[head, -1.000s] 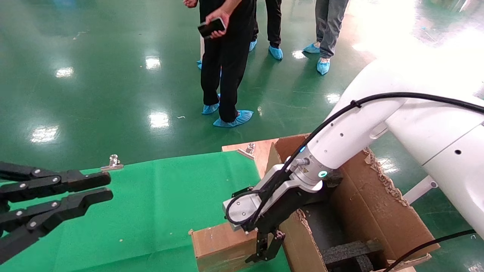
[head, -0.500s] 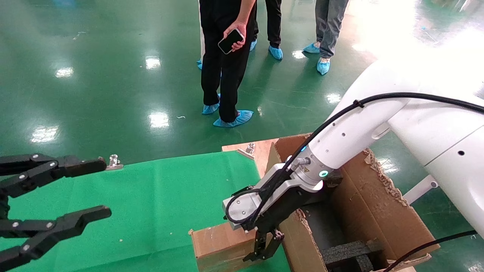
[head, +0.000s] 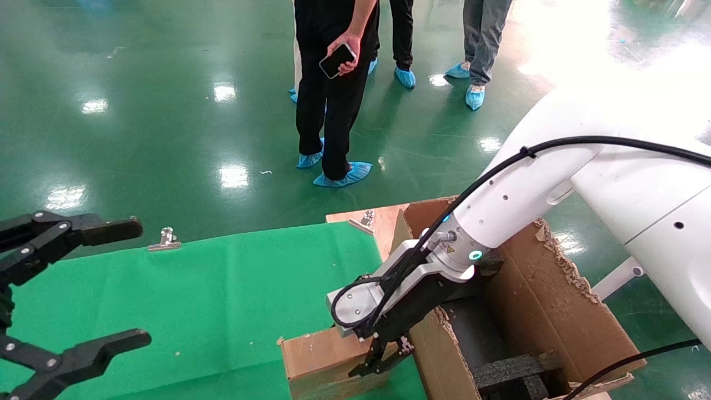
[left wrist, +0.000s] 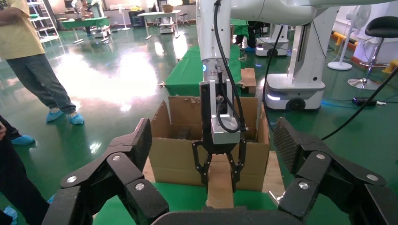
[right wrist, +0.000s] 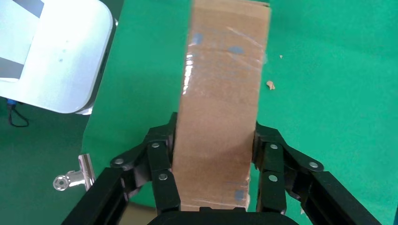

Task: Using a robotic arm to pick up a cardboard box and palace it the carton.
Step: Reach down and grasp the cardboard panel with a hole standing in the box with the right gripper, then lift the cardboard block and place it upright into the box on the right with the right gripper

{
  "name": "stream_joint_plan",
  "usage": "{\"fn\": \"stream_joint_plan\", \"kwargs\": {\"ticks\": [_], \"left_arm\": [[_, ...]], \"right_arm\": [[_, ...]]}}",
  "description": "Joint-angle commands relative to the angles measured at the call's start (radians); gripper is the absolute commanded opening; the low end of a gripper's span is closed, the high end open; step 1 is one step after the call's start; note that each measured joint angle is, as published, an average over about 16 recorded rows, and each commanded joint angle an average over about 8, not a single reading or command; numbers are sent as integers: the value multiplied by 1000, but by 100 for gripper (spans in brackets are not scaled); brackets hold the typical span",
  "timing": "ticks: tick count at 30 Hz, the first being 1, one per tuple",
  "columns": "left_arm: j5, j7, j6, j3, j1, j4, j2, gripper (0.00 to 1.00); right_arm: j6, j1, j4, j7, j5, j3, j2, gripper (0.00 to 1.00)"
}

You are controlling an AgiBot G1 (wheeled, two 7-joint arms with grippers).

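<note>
- the left claw (left wrist: 213,154) fills the near edge of the view, its two black linked fingers (left wrist: 124,161) spread wide apart with nothing between them.
- beyond it, the robotic arm (left wrist: 213,47) comes straight down, white with a black cable.
- the right claw (left wrist: 219,161) at its end is closing on the cardboard box (left wrist: 220,185), a finger on each side.
- the cardboard box stands on the green surface (left wrist: 183,199), just in front of the carton (left wrist: 173,154).
- a person (left wrist: 33,61) stands on the green floor (left wrist: 94,93).
</note>
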Motion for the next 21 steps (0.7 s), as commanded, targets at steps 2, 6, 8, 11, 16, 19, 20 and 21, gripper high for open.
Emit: {"fn": "stream_joint_plan", "kwargs": {"ticks": [2, 6, 8, 11, 16, 19, 20, 21], "left_arm": [[0, 0, 0, 0, 0, 0, 0, 100], [0, 0, 0, 0, 0, 0, 0, 100], [0, 0, 0, 0, 0, 0, 0, 100], [0, 0, 0, 0, 0, 0, 0, 100], [0, 0, 0, 0, 0, 0, 0, 100], [0, 0, 0, 0, 0, 0, 0, 100], [0, 0, 0, 0, 0, 0, 0, 100], [0, 0, 0, 0, 0, 0, 0, 100]], "right_arm": [[0, 0, 0, 0, 0, 0, 0, 0], [1, 0, 0, 0, 0, 0, 0, 0], [2, 0, 1, 0, 1, 1, 0, 0], [3, 2, 2, -2, 7, 1, 1, 0], [-1, 33, -4, -9, 32, -1, 7, 0], [-4, 71, -14, -20, 56, -3, 14, 0], [-5, 86, -19, -24, 65, -3, 17, 0], [-6, 102, -24, -30, 73, -4, 21, 0]]}}
